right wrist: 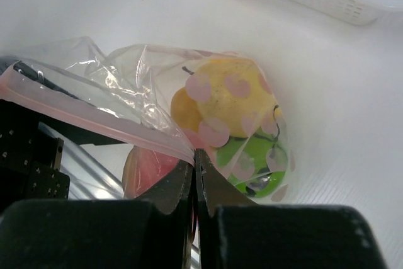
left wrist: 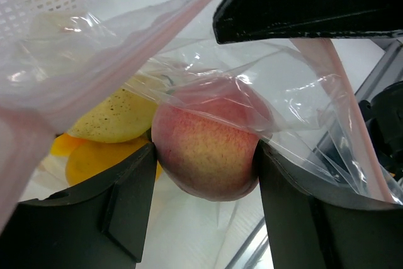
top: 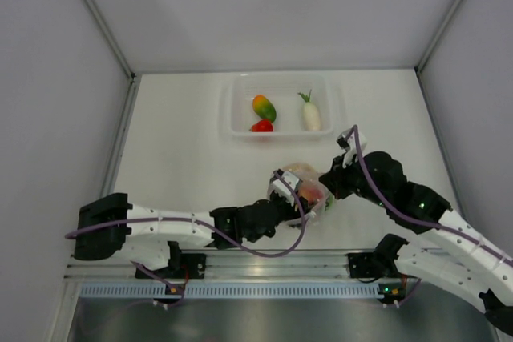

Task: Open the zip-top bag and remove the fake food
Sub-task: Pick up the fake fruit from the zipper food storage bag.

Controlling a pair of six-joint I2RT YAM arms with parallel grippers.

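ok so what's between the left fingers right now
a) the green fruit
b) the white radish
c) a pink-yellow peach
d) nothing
c: in the left wrist view the left fingers sit against either side of the peach, with plastic of the zip-top bag draped over its top.

Left tool [left wrist: 203, 155], peach [left wrist: 211, 127] fill zip-top bag [right wrist: 145, 74] mouth; tub [top: 232, 114] beyond; open table [top: 176, 138] left.

One bag [right wrist: 126, 74], and four things show in it: one peach [left wrist: 208, 149], one lemon [right wrist: 220, 92], one orange [right wrist: 181, 113], one green fruit [right wrist: 259, 155]. One tub [top: 240, 110] with three: one mango [top: 264, 107], one tomato [top: 262, 126], one radish [top: 310, 114].
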